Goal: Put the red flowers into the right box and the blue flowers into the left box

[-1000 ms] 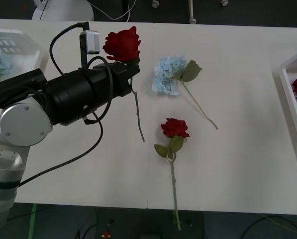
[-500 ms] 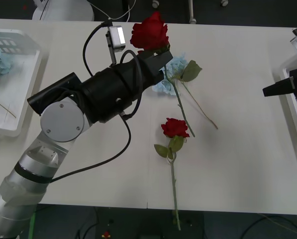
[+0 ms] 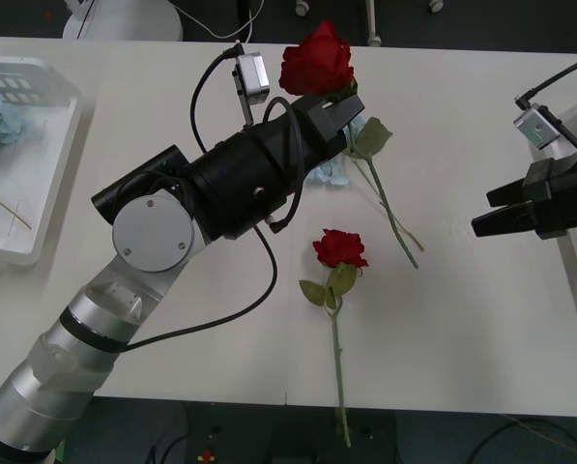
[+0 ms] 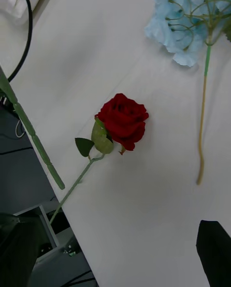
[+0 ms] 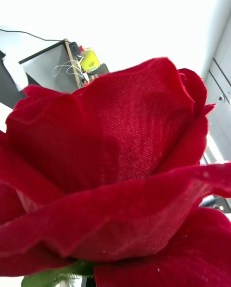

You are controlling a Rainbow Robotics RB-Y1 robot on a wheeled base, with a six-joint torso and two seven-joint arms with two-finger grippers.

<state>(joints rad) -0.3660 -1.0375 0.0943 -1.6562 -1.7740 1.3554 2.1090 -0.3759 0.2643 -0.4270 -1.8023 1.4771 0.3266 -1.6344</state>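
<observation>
Left gripper (image 3: 338, 108) is clamped on a red rose (image 3: 317, 63) over the table's (image 3: 462, 319) far middle, bloom up, stem slanting toward the robot's right. It's moved rightward, and the open right gripper (image 3: 483, 215) reaches further in.

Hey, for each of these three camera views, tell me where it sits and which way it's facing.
Front view: above the arms, looking down at the table; shows the left tool holding a red rose and the right tool open.
Right wrist view: on the right wrist, facing the tabletop, its dark fingers at the edge.
Left wrist view: on the left wrist, facing up past the held rose's bloom.
Shared: front and right wrist views both show the lying rose and blue flower.
</observation>
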